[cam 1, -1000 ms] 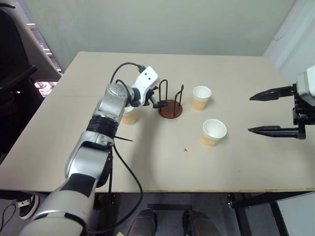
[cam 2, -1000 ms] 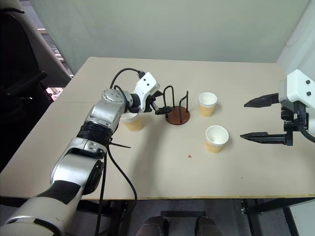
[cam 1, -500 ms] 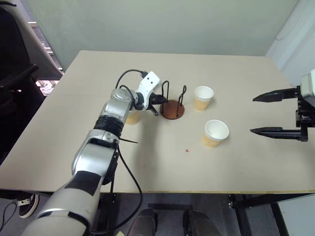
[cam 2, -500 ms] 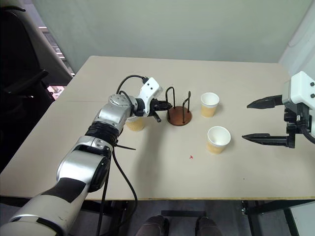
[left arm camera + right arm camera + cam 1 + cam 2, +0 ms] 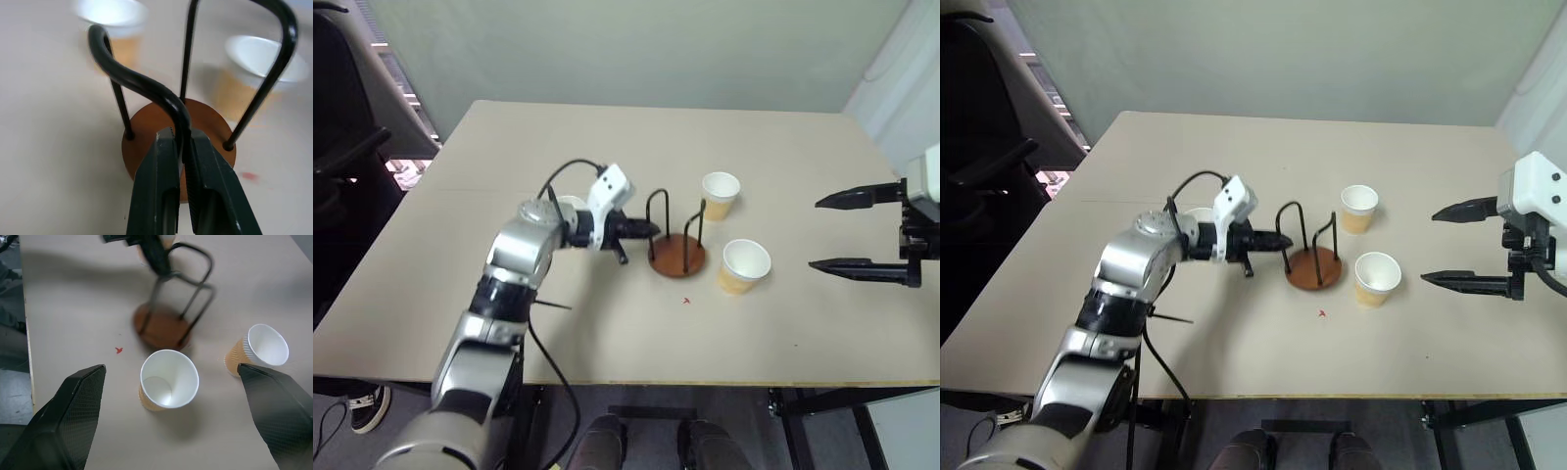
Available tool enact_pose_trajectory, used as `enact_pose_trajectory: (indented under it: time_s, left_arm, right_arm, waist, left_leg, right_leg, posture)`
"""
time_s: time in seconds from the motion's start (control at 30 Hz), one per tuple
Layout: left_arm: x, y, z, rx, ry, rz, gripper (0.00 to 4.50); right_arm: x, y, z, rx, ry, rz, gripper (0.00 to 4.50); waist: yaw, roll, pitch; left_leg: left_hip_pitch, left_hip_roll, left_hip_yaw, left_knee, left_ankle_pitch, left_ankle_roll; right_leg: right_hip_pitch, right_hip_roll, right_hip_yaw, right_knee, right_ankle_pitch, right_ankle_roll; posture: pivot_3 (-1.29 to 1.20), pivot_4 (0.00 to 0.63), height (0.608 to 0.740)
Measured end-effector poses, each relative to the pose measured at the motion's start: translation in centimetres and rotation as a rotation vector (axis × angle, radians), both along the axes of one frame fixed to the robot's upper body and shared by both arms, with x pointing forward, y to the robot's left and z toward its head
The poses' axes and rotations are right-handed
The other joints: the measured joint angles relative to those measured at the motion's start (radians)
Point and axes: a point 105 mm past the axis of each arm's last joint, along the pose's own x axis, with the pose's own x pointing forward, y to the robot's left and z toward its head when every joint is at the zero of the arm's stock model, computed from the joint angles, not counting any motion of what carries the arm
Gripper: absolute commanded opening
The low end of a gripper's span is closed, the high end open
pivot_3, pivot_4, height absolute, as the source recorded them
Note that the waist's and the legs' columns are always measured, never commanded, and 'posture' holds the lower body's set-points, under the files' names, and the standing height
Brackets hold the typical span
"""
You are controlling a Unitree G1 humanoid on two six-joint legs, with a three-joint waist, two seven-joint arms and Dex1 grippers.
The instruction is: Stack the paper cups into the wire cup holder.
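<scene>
The left gripper (image 5: 1278, 240) was clenched on the nearer wire arch of the holder (image 5: 1313, 267), its two black fingers (image 5: 161, 186) pinching the wire near its top, well above the brown base, as the left wrist view showed plainly. Gripping the frame rather than a cup suggests the aim was to shift the holder to a handier spot, closer to the cups, before any stacking began. The holder stood at the centre of the head view, base flat on the worktop (image 5: 1234, 362) and both arches upright, with nothing inside it.

Two cups stood just right of it: the near cup (image 5: 1376, 279) close beside the base, the far cup (image 5: 1358, 208) a little above and behind. The third cup (image 5: 1199, 215) sat left of centre, half hidden behind the left arm. All were upright and unstacked, so the task proper looked not yet started.

At the right edge of the frame, the right gripper (image 5: 1474, 245) hung released, jaws spread wide, well apart from the cups and likely waiting to take the near one.
</scene>
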Motion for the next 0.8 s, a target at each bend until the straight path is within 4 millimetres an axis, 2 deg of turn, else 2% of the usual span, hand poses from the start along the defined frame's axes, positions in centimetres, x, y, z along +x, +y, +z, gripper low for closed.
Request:
enact_pose_trajectory:
  time_s: [0.03, 0.17, 0.27, 0.6, 0.67, 0.8]
  left_arm:
    - [-0.9, -0.2, -0.8, 0.007, 0.025, -0.022, 0.02]
    - [-2.5, -0.9, -1.4, 0.054, 0.006, -0.112, 0.02]
    - [-3.2, -1.4, -1.7, 0.096, -0.033, -0.215, 0.02]
    - [-2.1, -2.4, -1.9, 0.170, -0.163, -0.307, 0.02]
    - [-2.0, -2.6, -1.9, 0.168, -0.176, -0.312, 0.02]
    - [-1.9, -2.7, -2.1, 0.174, -0.179, -0.310, 1.12]
  right_arm:
    - [0.0, 0.0, 0.0, 0.000, 0.000, -0.001, 4.50]
    - [0.0, 0.0, 0.0, 0.003, -0.004, -0.003, 4.50]
    - [0.1, 0.0, 0.1, 0.005, -0.009, -0.003, 4.50]
    - [-0.2, -0.2, -0.2, 0.008, 0.006, -0.010, 4.50]
    - [-0.3, -0.2, -0.2, 0.011, 0.005, -0.012, 4.50]
    - [-0.4, 0.0, -0.3, 0.009, 0.007, -0.010, 4.50]
  waist:
    - [0.000, 0.000, 0.000]
    - [0.005, 0.000, 0.000]
    - [0.003, 0.000, 0.000]
    - [-0.005, 0.001, 0.000]
    - [-0.005, 0.001, 0.000]
    - [-0.005, 0.001, 0.000]
  left_leg:
    - [0.001, 0.000, 0.000, 0.000, 0.000, 0.000]
    - [0.007, 0.000, -0.003, 0.000, 0.001, 0.002]
    - [0.011, 0.000, -0.003, -0.001, -0.006, 0.013]
    - [0.012, 0.000, -0.004, -0.002, -0.006, 0.012]
    - [0.012, 0.000, -0.003, -0.002, -0.004, 0.007]
    - [0.011, 0.000, -0.004, -0.002, -0.004, 0.004]
  right_leg:
    - [0.001, 0.000, 0.000, 0.000, 0.000, 0.000]
    - [0.007, -0.001, 0.000, 0.000, 0.000, -0.003]
    - [0.011, -0.001, 0.000, 0.000, -0.001, -0.005]
    - [0.012, -0.001, 0.000, 0.000, -0.001, -0.005]
    - [0.013, -0.001, 0.000, 0.000, -0.002, -0.004]
    - [0.012, -0.001, 0.000, -0.001, -0.005, -0.002]
  posture:
    - [0.00, 0.150, 0.740]
    - [0.00, 0.150, 0.740]
    - [0.00, 0.150, 0.740]
    - [0.00, 0.150, 0.740]
    - [0.00, 0.150, 0.740]
    - [0.00, 0.150, 0.740]
